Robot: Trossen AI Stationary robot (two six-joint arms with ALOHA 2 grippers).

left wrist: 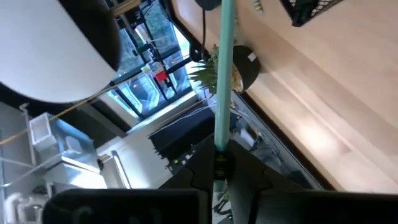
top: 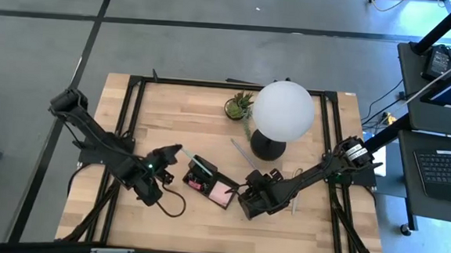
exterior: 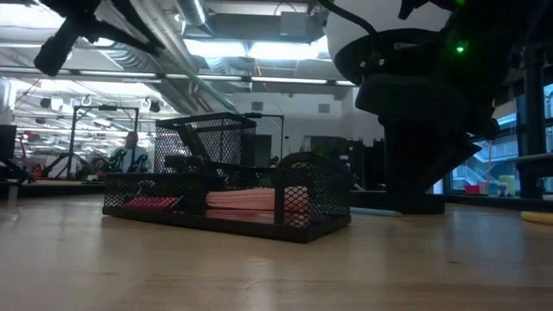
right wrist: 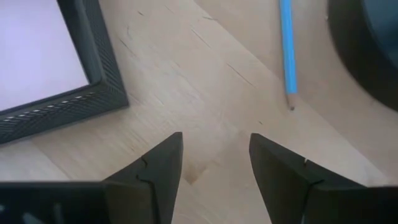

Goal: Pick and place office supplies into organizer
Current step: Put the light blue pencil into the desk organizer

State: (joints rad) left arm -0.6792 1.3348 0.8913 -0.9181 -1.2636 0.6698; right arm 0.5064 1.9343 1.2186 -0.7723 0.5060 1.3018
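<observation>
Nearest the low camera stands the black mesh organizer [exterior: 226, 197], near the table's centre in the high view, a pink sticky pad [top: 221, 193] in its compartment at four o'clock. The left gripper [top: 169, 156], at nine o'clock of the organizer, is clamped on a pale-green pencil [left wrist: 222, 81]. The right gripper [right wrist: 214, 168], at four o'clock, hangs over bare wood with jaws apart and empty, a blue pencil [right wrist: 286, 50] nearby.

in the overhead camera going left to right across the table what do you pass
left gripper shut on a pale-green pencil → organizer → right gripper, open → white globe lamp
</observation>
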